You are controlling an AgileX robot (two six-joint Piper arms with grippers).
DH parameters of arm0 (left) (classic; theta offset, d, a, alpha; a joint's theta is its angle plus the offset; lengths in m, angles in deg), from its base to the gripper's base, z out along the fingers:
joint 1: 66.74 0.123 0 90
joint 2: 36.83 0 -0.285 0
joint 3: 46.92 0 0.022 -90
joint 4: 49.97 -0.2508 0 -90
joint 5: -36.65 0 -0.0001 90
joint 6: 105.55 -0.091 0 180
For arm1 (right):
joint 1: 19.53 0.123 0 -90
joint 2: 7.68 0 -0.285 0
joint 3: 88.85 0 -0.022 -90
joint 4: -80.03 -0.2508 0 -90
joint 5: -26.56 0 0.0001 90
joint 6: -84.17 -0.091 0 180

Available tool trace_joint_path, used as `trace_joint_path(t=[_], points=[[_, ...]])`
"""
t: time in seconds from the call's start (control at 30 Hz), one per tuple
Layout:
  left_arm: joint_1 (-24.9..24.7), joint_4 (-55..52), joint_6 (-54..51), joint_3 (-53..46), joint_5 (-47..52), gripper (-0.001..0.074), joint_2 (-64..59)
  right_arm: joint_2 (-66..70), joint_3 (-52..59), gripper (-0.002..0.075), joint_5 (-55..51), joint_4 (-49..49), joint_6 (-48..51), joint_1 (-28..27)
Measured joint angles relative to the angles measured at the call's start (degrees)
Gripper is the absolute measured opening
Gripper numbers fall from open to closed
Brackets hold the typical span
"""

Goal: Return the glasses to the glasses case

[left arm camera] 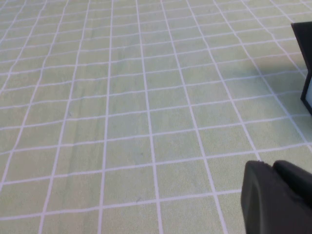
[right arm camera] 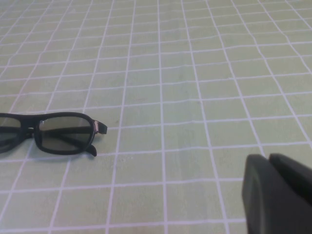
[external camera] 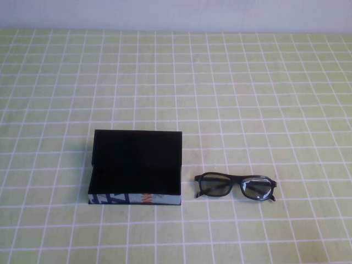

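The black glasses case (external camera: 136, 165) stands open on the green checked cloth, left of centre near the front, its lid raised toward the back and its white printed side facing me. A corner of it shows in the left wrist view (left arm camera: 306, 58). The black-framed glasses (external camera: 235, 186) lie on the cloth just right of the case, temples folded; they also show in the right wrist view (right arm camera: 46, 132). Neither arm shows in the high view. My left gripper (left arm camera: 273, 168) hangs shut and empty above bare cloth. My right gripper (right arm camera: 269, 161) hangs shut and empty, well apart from the glasses.
The table is covered by a light green cloth (external camera: 231, 99) with a white grid. Its far edge meets a pale wall (external camera: 176, 14) at the back.
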Motion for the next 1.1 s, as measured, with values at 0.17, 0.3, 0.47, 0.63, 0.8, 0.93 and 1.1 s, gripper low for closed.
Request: trace_joint_path(t=[0.17,0.3,0.47,0.63,0.8,0.93,1.1], points=[[0.00,0.00,0.00,0.00,0.00,-0.0002,0.00,0.00,0.00,-0.0011,0.00,0.00,0.00,0.00],[0.00,0.00,0.00,0.00,0.00,-0.0002,0.00,0.00,0.00,-0.0011,0.00,0.00,0.00,0.00],[0.00,0.00,0.00,0.00,0.00,-0.0002,0.00,0.00,0.00,-0.0011,0.00,-1.70,0.00,0.00],[0.00,0.00,0.00,0.00,0.00,-0.0002,0.00,0.00,0.00,-0.0011,1.16,-8.99,0.00,0.00],[0.00,0.00,0.00,0.00,0.00,-0.0002,0.00,0.00,0.00,-0.0011,2.08,-14.32,0.00,0.00],[0.00,0.00,0.00,0.00,0.00,-0.0002,0.00,0.00,0.00,-0.0011,5.51,-25.87,0.00,0.00],[0.00,0.00,0.00,0.00,0.00,-0.0002,0.00,0.00,0.00,-0.0011,10.14,-41.72,0.00,0.00]])
